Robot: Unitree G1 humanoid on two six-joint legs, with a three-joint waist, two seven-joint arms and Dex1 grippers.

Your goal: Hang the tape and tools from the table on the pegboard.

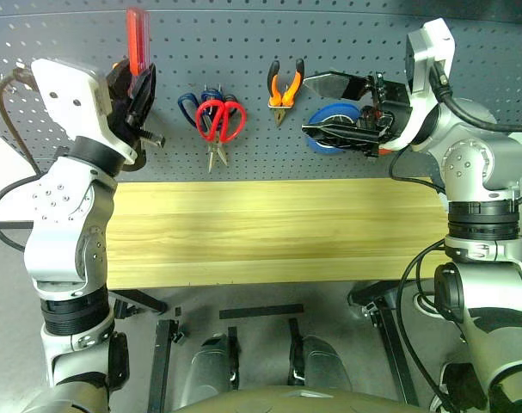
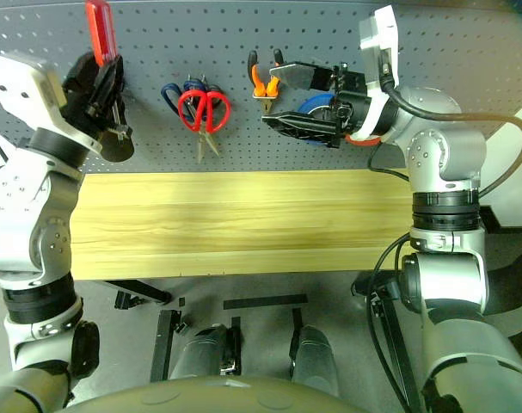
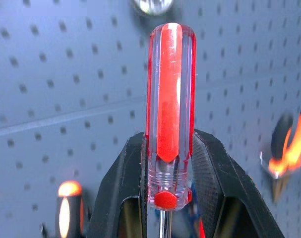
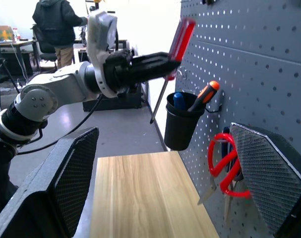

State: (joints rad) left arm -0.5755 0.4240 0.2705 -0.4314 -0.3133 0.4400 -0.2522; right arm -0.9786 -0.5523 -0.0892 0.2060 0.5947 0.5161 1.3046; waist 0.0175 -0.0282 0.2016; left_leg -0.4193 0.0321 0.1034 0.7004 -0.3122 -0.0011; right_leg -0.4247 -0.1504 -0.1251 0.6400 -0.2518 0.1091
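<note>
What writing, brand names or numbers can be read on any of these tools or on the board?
None can be read. The screwdriver, red-handled scissors, pliers, blue tape, black cup, pegboard and table show no legible text or marks.

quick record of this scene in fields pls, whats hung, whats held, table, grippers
held: left gripper jaws shut on the screwdriver, red handle up, in front of the pegboard
hung: red-handled scissors, pliers, blue tape
cup: black cup on the pegboard, holding an orange-handled screwdriver and a blue-handled tool
right gripper: jaws open, holding nothing, in front of the blue tape
table: bare top
</note>
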